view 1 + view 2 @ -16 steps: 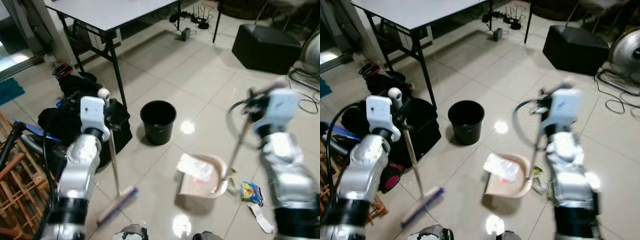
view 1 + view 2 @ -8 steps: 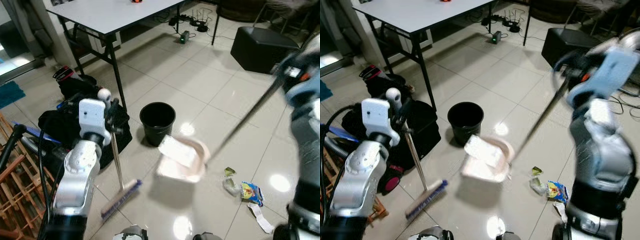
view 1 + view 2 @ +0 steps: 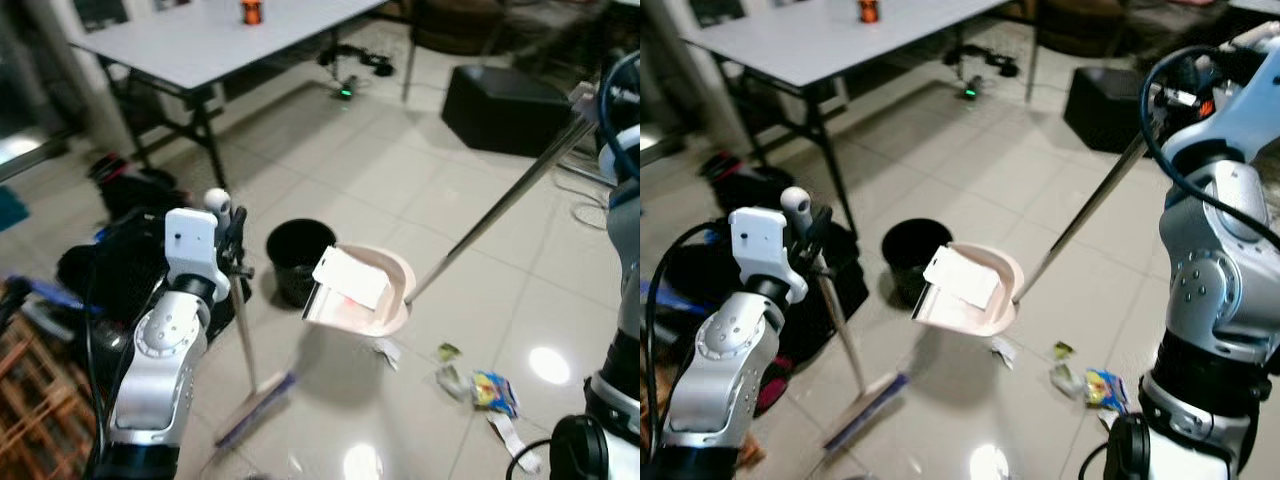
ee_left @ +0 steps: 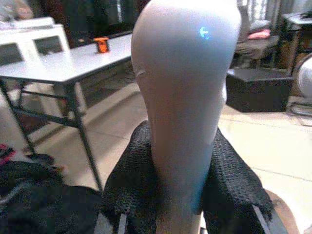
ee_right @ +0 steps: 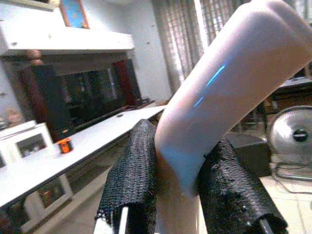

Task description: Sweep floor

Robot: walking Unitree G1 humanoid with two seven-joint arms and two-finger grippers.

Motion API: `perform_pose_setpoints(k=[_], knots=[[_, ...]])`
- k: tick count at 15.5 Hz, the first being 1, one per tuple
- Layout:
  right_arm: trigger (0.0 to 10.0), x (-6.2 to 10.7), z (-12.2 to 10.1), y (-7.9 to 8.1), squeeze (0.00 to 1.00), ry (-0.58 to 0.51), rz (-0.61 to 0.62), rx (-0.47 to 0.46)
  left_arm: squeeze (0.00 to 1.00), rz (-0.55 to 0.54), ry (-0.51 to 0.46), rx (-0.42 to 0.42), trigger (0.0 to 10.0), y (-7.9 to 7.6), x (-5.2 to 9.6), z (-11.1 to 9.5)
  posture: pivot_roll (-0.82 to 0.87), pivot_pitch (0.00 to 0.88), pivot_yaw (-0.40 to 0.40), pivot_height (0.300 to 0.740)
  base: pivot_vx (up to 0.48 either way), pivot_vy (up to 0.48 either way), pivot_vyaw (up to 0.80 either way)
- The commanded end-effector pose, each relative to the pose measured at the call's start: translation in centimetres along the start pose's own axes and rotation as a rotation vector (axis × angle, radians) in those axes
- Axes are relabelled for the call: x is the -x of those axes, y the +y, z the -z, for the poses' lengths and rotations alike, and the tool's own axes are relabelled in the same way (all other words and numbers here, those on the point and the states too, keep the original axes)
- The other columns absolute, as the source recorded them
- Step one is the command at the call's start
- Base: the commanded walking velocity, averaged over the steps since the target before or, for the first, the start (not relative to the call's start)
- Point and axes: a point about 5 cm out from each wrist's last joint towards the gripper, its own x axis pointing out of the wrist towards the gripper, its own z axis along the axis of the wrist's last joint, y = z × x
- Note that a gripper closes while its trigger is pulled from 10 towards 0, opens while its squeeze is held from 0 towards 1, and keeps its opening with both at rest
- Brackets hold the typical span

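my two head views look forward and down from above, sharing the black bucket (image 3: 300,245), the raised dustpan (image 3: 970,292) and the grey table (image 3: 215,38). each wrist view sits tight against its own fingers (image 4: 126,195), facing out across the room; both catch the table.

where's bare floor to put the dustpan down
Open tiles lie between the black bin, the table legs and the black box. It is crowded by the litter and around the broom and bags.
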Motion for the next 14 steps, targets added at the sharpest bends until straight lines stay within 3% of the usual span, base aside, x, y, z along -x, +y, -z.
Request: perform_pose_setpoints(k=[1, 4, 14], knots=[[10.0, -0.41, -0.91, 0.42, 0.00, -0.028, -0.010, -0.006, 0.00, 0.005, -0.036, -0.007, 10.0, -0.09, -0.14, -1.06, -0.01, 0.000, 0.030, 0.740, 0.386, 0.000, 0.00], [10.0, -0.71, -0.82, 0.43, 0.00, -0.025, -0.005, -0.015, 0.00, 0.001, -0.031, -0.008, 10.0, -0.27, 0.26, -1.01, 0.00, 0.000, 0.024, 0.740, 0.387, 0.000, 0.58], [10.0, -0.84, -1.25, -0.15, 0.00, -0.043, 0.018, -0.039, 0.00, 0.003, -0.015, -0.009, 10.0, -0.24, 0.62, -0.77, 0.00, 0.000, 0.022, 0.740, 0.388, 0.000, 0.00]])
